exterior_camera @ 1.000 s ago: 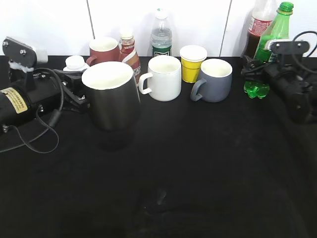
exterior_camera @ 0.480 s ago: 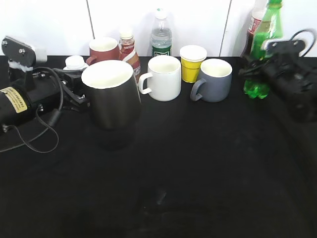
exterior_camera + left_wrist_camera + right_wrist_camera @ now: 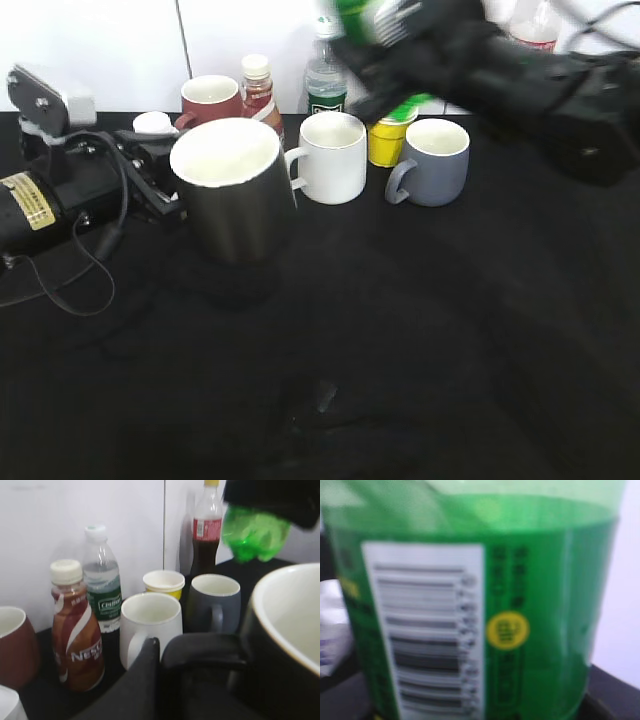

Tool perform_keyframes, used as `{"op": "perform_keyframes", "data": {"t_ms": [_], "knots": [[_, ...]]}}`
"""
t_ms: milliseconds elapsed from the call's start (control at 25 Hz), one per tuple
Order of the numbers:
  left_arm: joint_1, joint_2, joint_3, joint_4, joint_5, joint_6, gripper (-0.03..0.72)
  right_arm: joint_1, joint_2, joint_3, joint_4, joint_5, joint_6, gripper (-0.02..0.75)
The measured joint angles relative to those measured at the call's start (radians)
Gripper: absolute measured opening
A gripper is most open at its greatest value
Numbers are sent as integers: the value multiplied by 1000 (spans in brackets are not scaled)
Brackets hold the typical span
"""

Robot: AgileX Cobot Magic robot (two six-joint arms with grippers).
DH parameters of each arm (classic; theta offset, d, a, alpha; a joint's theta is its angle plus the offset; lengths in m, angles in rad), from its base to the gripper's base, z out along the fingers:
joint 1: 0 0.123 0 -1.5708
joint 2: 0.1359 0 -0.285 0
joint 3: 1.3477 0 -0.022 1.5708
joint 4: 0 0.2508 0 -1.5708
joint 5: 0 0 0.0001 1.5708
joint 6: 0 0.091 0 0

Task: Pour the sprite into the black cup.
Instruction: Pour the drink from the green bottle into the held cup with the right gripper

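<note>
The black cup (image 3: pixel 235 195), glossy with a white inside, is held in the air left of centre, above the black table. My left gripper (image 3: pixel 160 190) is shut on its handle; in the left wrist view the jaws (image 3: pixel 160 680) clamp the handle, with the cup (image 3: pixel 290 630) at the right. My right gripper (image 3: pixel 400 45) is shut on the sprite (image 3: pixel 365 15), held in the air and blurred above the white mug. The bottle's green base shows in the left wrist view (image 3: pixel 252 532). Its label and barcode fill the right wrist view (image 3: pixel 520 605), hiding the fingers.
Along the back stand a brownish-red mug (image 3: pixel 210 100), a brown drink bottle (image 3: pixel 258 95), a water bottle (image 3: pixel 325 80), a white mug (image 3: pixel 330 155), a yellow cup (image 3: pixel 383 145), a grey mug (image 3: pixel 435 160) and a red-labelled dark drink bottle (image 3: pixel 535 25). A white wall is behind.
My right arm has lifted the sprite off the table at the far right and swung it left and up, over the row of mugs. The left gripper and black cup have moved a little.
</note>
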Motion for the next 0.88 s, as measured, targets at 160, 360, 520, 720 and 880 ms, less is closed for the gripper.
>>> {"op": "perform_keyframes", "data": {"t_ms": [160, 360, 520, 720, 880], "knots": [[0, 0, 0, -21, 9, 5, 49, 11, 0, -5, -97, 48, -219, 451], [0, 0, 0, -9, 9, 92, 49, 11, 0, -5, -62, 93, -630, 450], [0, 0, 0, -1, 46, 132, 50, 11, 0, -5, 34, 104, -924, 450], [0, 0, 0, -1, 32, 132, 50, 11, 0, -5, 73, 104, -1110, 450], [0, 0, 0, -1, 31, 133, 50, 11, 0, -5, 73, 104, -1141, 449]]}}
